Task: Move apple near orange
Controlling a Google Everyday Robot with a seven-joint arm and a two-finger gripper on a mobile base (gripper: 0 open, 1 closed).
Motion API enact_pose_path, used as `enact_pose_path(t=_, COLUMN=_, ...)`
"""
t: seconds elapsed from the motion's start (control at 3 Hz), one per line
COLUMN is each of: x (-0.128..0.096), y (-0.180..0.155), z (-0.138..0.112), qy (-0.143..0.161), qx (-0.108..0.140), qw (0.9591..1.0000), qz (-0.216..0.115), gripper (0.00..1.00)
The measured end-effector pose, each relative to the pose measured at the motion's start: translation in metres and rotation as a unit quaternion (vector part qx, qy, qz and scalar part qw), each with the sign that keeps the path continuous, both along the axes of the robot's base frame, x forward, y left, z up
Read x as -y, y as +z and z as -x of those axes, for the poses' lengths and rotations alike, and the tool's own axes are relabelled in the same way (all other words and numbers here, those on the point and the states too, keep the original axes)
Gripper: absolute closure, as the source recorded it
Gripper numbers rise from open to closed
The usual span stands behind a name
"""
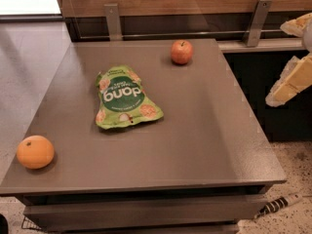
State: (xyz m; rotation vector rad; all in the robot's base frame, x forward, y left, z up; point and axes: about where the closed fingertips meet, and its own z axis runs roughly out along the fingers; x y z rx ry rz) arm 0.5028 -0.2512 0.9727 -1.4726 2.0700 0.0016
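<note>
The apple [181,51] is small and red with yellowish patches, and it sits upright near the far edge of the grey table [204,145], right of centre. The orange [35,151] sits at the table's near left corner, far from the apple. My gripper [291,57] shows as pale yellowish parts at the right edge of the camera view, off the table's right side and above the floor. It is well to the right of the apple and touches nothing.
A green snack bag [124,99] lies flat on the table between the apple and the orange. A wooden wall panel with two metal brackets [113,21] runs behind the table. A power strip [280,204] lies on the speckled floor at lower right.
</note>
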Motion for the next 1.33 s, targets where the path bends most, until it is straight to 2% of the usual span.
enact_pose_path(t=0.33, x=-0.001, y=-0.006, z=-0.055, qy=-0.012, qx=0.063, qw=0.9908, qz=-0.119, gripper=0.00)
enact_pose_path(t=0.67, x=-0.006, y=0.003, z=-0.106, qy=-0.023, qx=0.130, qw=0.9681, qz=-0.213, gripper=0.00)
enact_pose_path(t=1.0, x=-0.008, y=0.011, z=-0.145, qy=-0.031, qx=0.174, qw=0.9419, qz=-0.285, gripper=0.00)
enact_pose_path(t=1.33, x=-0.009, y=0.011, z=-0.145, qy=-0.030, qx=0.174, qw=0.9419, qz=-0.285, gripper=0.00)
